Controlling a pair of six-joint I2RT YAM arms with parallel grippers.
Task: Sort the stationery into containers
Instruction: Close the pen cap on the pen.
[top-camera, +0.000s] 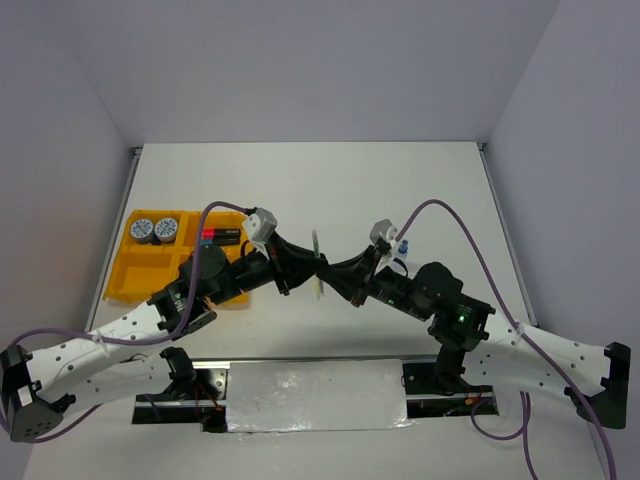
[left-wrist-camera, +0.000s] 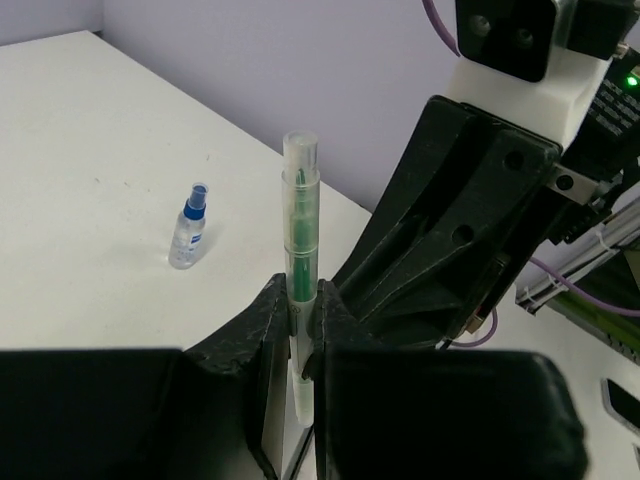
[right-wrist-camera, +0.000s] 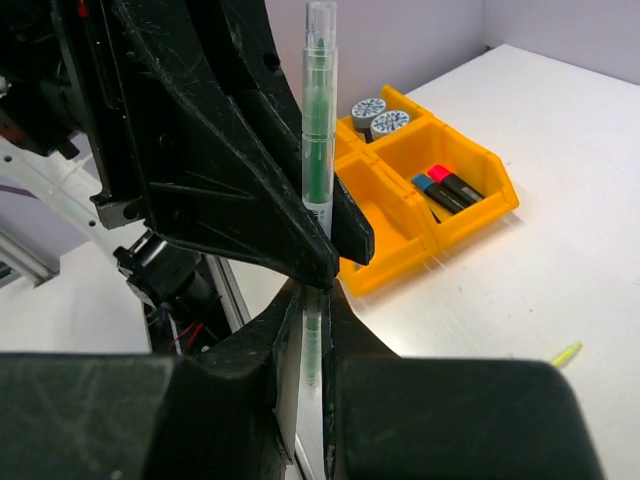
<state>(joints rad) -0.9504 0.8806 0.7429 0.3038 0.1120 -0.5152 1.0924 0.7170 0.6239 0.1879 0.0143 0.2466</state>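
Stationery's partly sorted: 2 tins (top-camera: 153, 230) and some markers (top-camera: 222, 237) sit in the tray (top-camera: 135, 278), and the bottle (top-camera: 403, 246) waits on the table (top-camera: 300, 180). The green pen (top-camera: 316, 262) hangs mid-air, with the left gripper (left-wrist-camera: 303, 300) and right gripper (right-wrist-camera: 312, 305) both clamped on it.

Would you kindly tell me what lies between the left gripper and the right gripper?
A thin clear pen with a green core stands upright there, with both pairs of jaws closed on it. Each wrist view shows this.
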